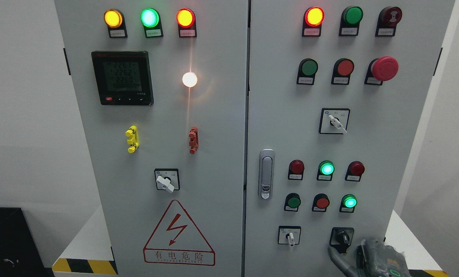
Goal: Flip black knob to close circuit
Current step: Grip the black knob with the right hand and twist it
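The black knob sits low on the cabinet's right door, with the right hand just beneath it. One finger seems to reach it; I can't tell the grip. Small, stiff, probably click-stopped: pinch its raised bar.

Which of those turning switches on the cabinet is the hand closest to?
The black knob at the bottom right of the right door. The right hand reaches it from below; it is the only switch with a black handle, the others have white ones.
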